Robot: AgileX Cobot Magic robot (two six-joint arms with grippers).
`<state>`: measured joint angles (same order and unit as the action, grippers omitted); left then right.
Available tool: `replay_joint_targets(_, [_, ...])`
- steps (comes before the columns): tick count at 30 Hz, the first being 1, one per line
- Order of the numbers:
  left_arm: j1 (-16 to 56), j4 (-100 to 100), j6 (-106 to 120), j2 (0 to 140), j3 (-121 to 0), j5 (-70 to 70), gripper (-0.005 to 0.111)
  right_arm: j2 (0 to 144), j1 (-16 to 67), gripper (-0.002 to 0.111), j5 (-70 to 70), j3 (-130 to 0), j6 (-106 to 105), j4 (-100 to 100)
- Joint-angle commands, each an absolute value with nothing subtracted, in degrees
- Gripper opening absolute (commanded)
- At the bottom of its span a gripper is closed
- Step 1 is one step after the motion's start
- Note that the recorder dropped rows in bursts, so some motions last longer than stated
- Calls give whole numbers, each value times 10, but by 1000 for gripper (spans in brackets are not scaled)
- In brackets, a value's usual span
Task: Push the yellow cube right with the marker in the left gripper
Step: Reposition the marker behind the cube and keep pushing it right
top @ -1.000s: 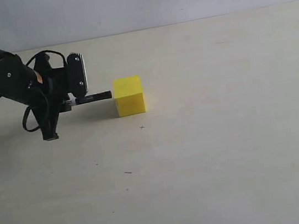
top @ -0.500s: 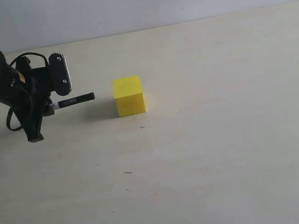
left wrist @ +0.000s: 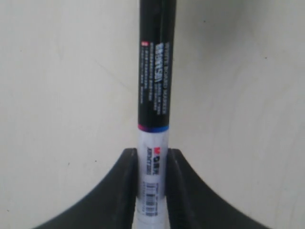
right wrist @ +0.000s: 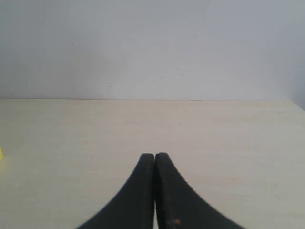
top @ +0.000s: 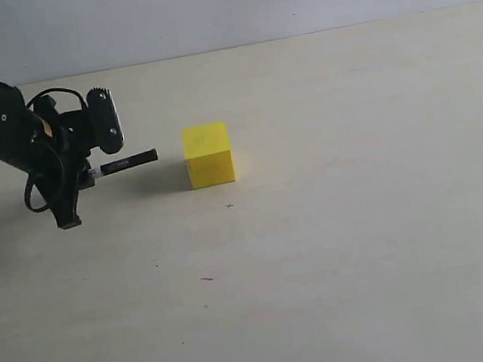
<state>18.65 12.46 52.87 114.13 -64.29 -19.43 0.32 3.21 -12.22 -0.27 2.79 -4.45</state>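
Table [top: 364, 218] bears yellow cube [top: 208, 155]; left gripper [top: 87, 173] clamps marker [top: 126, 163].

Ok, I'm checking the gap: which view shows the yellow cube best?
The exterior view: the whole yellow cube shows, clear of the marker tip. The right wrist view catches only a sliver; the left wrist view none.

marker [top: 126, 163]: level, clamped in left gripper [top: 87, 173] | yellow cube [top: 208, 155]: upright, just beyond tip
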Motion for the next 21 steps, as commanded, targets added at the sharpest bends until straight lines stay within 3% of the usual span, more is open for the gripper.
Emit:
replay_joint_targets(1, [189,130,516,1145,-646,-191,0,0,30,0,-114,0,30,-45])
replay_joint_targets(13, [196,131,476,1180,-686,-189,0,0,30,0,-114,0,30,-45])
replay_joint_targets(21, [294,148,472,1190,-702,-195,0,0,30,0,-114,0,30,-45])
